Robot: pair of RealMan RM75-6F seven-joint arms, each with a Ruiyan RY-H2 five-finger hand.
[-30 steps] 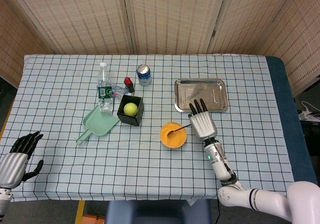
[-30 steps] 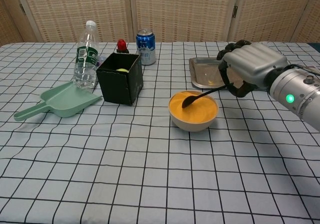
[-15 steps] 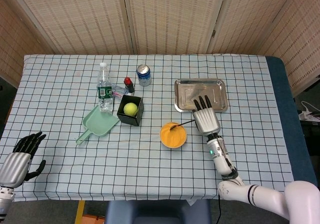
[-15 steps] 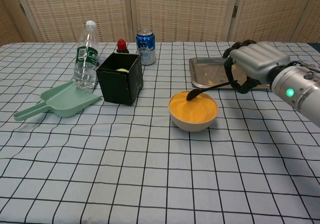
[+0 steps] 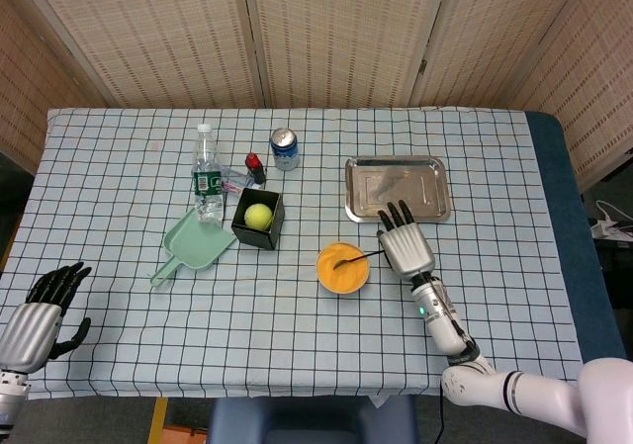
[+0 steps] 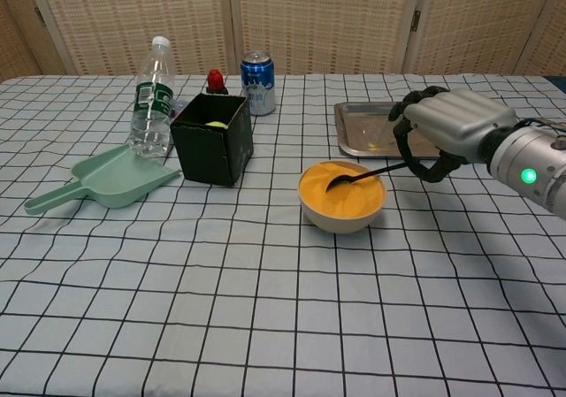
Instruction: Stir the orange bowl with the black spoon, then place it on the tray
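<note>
The black spoon (image 6: 364, 175) is being held by its handle end in the curled fingers of the right hand (image 6: 445, 130), just beside the orange bowl (image 6: 341, 196); the spoon's tip is being dipped into the bowl's orange contents. The left hand (image 5: 40, 310) is being kept at the table's near-left edge, fingers apart, nothing in it. The tray (image 5: 397, 188) is being left bare, just behind the right hand.

The spoon is judged light, stiff and thin, likely to twist in a loose grip, so the far end of the handle is the place to be held. The bowl is judged light and liable to slide on the cloth.

The finger curl around the handle is being shown only in the chest view; the left hand and the tray's full outline are being shown only in the head view.
</note>
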